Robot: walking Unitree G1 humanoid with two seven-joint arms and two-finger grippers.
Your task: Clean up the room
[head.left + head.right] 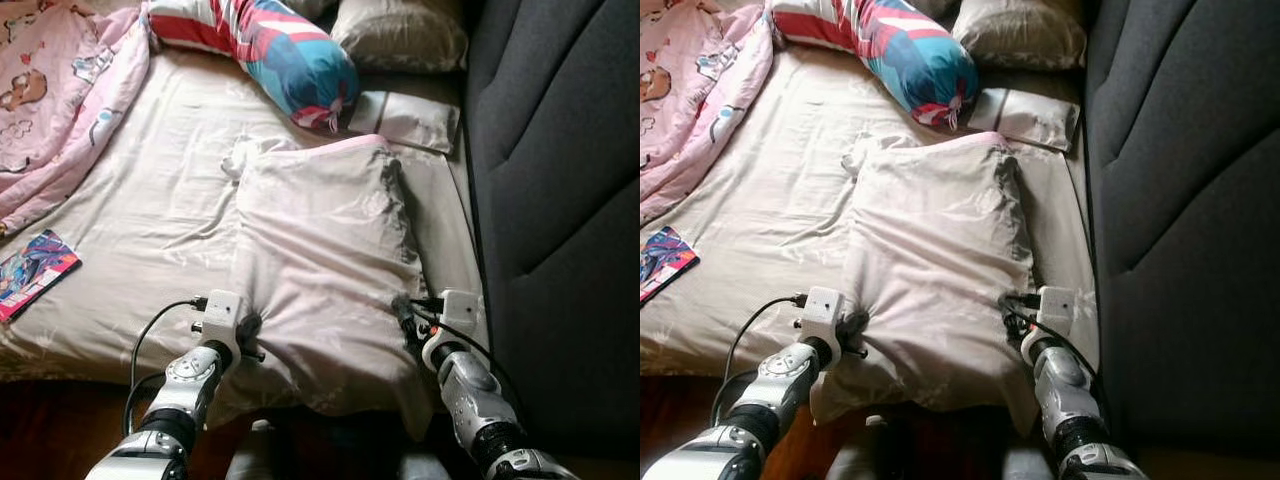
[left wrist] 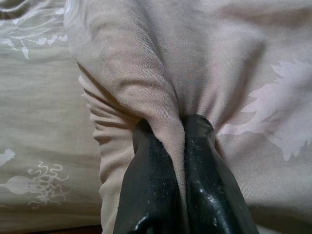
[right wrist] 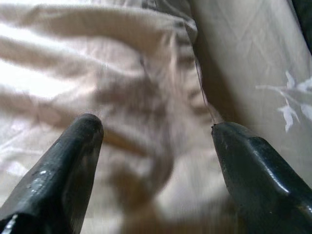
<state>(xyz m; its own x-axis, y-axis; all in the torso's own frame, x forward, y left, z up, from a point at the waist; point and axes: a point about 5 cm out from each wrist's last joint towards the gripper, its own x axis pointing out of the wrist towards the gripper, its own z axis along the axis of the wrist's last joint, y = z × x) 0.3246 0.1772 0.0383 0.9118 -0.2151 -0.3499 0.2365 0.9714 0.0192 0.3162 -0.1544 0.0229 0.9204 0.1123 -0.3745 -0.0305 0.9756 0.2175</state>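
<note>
- Pillow [image 1: 325,265], pale beige, lies flat on the bed sheet [image 1: 150,230] beside the dark headboard [image 1: 560,200]; its near edge hangs over the bed's front. The left gripper [image 1: 246,338] meets the pillow's left edge, the right gripper [image 1: 405,318] its right edge. A striped bolster [image 1: 285,50], pink blanket [image 1: 55,90] and book [image 1: 30,272] lie farther off.
- Left wrist view: the black fingers [image 2: 204,180] are pressed together, pinching a fold of the pillow.
- Right wrist view: the fingers [image 3: 63,165] are spread wide over the pillow's edge, with the sheet beside it.
</note>
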